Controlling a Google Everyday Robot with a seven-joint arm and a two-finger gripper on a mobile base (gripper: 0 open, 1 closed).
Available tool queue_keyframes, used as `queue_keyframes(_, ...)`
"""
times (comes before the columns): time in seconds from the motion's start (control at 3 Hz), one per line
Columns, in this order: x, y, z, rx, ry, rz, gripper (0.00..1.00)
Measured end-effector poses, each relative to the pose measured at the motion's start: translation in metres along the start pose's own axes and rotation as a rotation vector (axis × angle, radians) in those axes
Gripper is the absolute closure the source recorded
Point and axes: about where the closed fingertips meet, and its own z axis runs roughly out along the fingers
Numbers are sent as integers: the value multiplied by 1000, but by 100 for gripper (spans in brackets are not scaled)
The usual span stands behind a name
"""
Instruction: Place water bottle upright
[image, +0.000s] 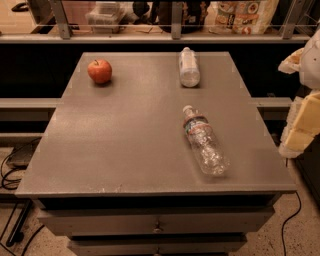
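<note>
The water bottle (205, 142) is clear and crinkly, with a white cap and a dark red-and-blue label band near the neck. It lies on its side on the right half of the grey table (125, 135), with the cap pointing toward the back. My gripper (301, 125) is a pale, yellowish shape at the right edge of the camera view. It is off the table's right side, well apart from the bottle, and holds nothing that I can see.
A whitish frosted bottle (189, 67) lies on its side at the back right of the table. A red apple (100, 71) sits at the back left. A railing and a shelf with bags (245, 17) run behind the table. Cables (10, 175) lie on the floor at the left.
</note>
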Motion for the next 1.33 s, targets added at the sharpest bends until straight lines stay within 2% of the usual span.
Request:
queue_keyframes(0.33, 0, 0, 0, 0, 0, 0, 0)
queue_keyframes(0.67, -7, -3, 1, 13, -7, 63, 0)
queue_keyframes(1.0, -26, -8, 16, -15, -58, 206, 0)
queue_keyframes(1.33, -62, -8, 36, -54, -69, 317, 0)
